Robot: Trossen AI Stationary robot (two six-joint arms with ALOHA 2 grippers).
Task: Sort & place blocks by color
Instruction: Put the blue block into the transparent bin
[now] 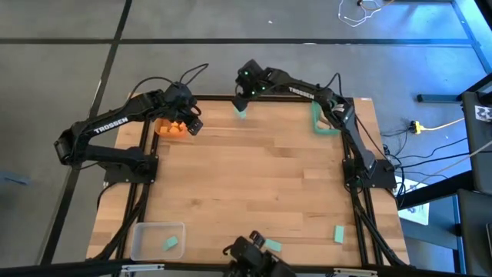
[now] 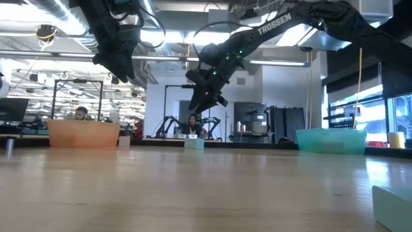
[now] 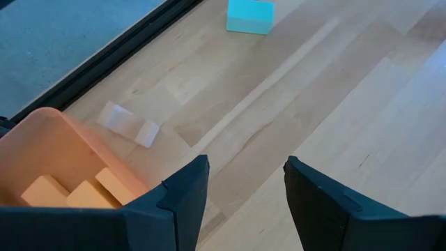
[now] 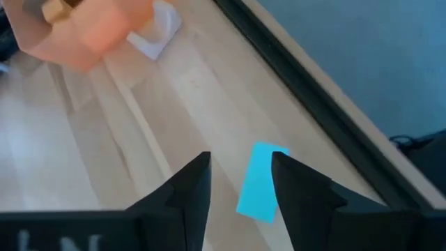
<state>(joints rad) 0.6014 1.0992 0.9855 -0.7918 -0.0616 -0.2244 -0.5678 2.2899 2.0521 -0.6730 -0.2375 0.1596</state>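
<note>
A mint-teal block (image 1: 241,112) lies flat near the table's far edge, also seen as the teal block (image 4: 261,181) in the right wrist view. My right gripper (image 1: 241,95) hangs open above it, clear of it in the low view, where the gripper (image 2: 206,96) is well over the block (image 2: 193,143). My left gripper (image 3: 244,185) is open beside the orange bin (image 1: 171,127), which holds orange blocks (image 3: 66,192). More teal blocks lie near the near edge (image 1: 338,233) (image 1: 273,246), and one (image 1: 171,244) lies in the clear bin (image 1: 138,231).
The teal bin (image 1: 323,119) stands at the far right under my right arm. A small pale piece (image 3: 129,124) lies on the table between the orange bin and the teal block. The table's middle (image 1: 261,177) is bare wood. People sit in the room beyond the far edge.
</note>
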